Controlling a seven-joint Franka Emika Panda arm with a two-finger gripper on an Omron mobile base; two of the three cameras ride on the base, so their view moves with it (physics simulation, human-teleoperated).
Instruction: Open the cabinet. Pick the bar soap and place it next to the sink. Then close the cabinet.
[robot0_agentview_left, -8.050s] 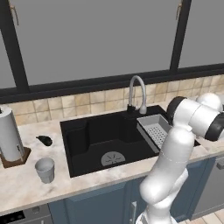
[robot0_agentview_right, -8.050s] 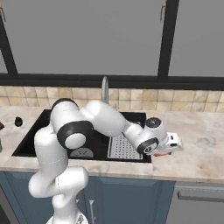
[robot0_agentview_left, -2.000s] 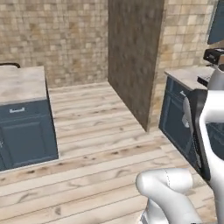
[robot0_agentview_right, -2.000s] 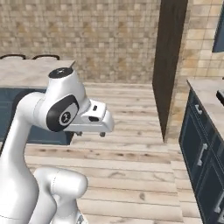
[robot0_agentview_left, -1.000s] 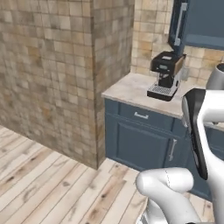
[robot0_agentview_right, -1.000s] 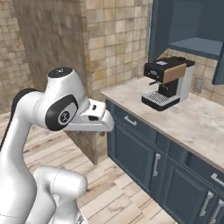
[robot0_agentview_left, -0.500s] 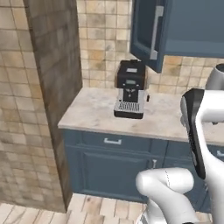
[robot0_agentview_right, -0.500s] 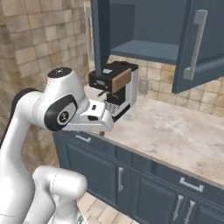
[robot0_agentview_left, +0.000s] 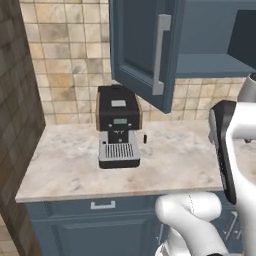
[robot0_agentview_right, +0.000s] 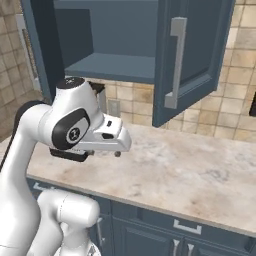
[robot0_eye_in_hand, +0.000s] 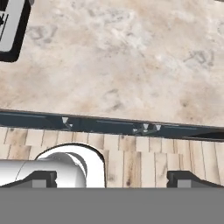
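1. The cabinet (robot0_agentview_left: 150, 50) is a dark blue wall unit hanging above the marble counter (robot0_agentview_left: 175, 165), with both doors swung open. In the left base view one door with a long silver bar handle (robot0_agentview_left: 160, 52) juts out toward the camera.
2. Right base view: the cabinet (robot0_agentview_right: 125, 45) interior shows a bare blue shelf. The right door (robot0_agentview_right: 192, 60) stands open with its bar handle facing out.
3. Coffee machine (robot0_agentview_left: 118, 132) (black, with a silver drip tray) sits on the counter against the tiled backsplash (robot0_agentview_left: 65, 70), just below and left of the open door.
4. Gripper (robot0_eye_in_hand: 113, 178): in the hand view its two dark fingertips (robot0_eye_in_hand: 186, 178) sit far apart at the bottom edge, so the jaws are spread wide w/ nothing between them.
5. Hand view looks down on the marble counter (robot0_eye_in_hand: 122, 57), its dark front edge and the wooden floor (robot0_eye_in_hand: 148, 157) below. A corner of the coffee machine (robot0_eye_in_hand: 11, 26) shows top left.
6. The arm's white wrist (robot0_agentview_right: 107, 135) hovers over the counter's front part in the right base view, well apart from the cabinet doors.
7. Blue base cabinets (robot0_agentview_left: 75, 225) w/ a short drawer pull sit under the counter.
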